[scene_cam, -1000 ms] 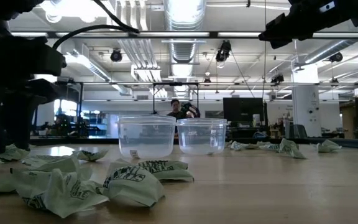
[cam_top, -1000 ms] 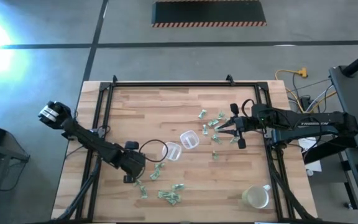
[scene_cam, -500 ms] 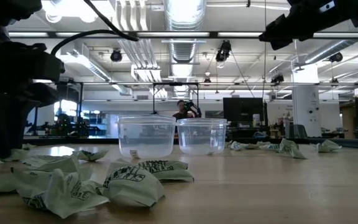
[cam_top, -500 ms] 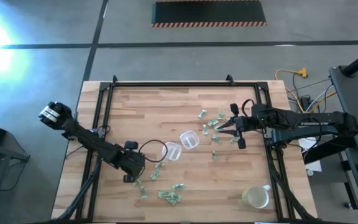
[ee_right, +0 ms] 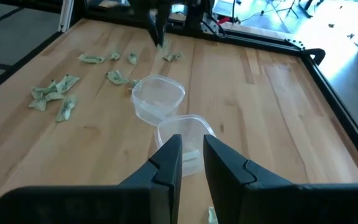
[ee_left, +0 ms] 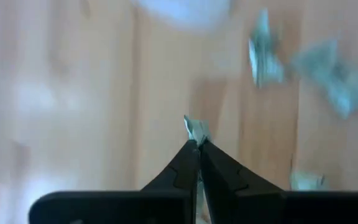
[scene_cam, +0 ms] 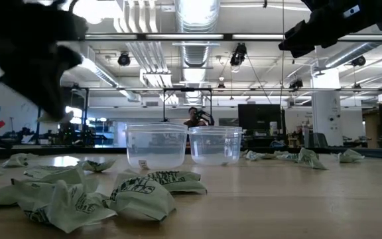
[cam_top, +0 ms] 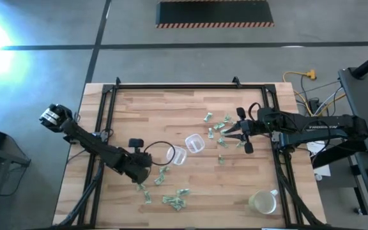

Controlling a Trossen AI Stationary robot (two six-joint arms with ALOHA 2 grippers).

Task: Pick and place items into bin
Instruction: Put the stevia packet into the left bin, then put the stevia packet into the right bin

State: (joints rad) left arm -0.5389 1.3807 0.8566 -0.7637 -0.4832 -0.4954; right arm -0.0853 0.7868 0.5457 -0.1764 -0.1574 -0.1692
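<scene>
The left gripper point(cam_top: 147, 179) sits toward the table's point(cam_top: 171, 108) front-left part, lifted off the wood. Its jaws are pinched together on one small green-and-white wrapper point(ee_left: 196, 129), whose crumpled tip sticks out past the fingertips point(ee_left: 189, 155) in the left wrist view.

Just past that gripper, toward the front edge, lies a loose scatter of more wrappers point(cam_top: 174, 201). In the low view these are the nearest things, a heap of crumpled pieces point(scene_cam: 138, 196) on the wood.

Near the middle of the table stand two small clear tubs point(cam_top: 185, 149), side by side and touching or nearly so, both upright. Whether anything lies in them cannot be told.

Right of the tubs is a second scatter of wrappers point(cam_top: 219, 124), toward the right-back part of the table. The right gripper point(cam_top: 227, 133) hangs over this group, pointing at the tubs. Its jaws stand slightly apart with nothing between them point(ee_right: 191, 158).

A pale mug point(cam_top: 264, 202) stands near the front-right corner.
</scene>
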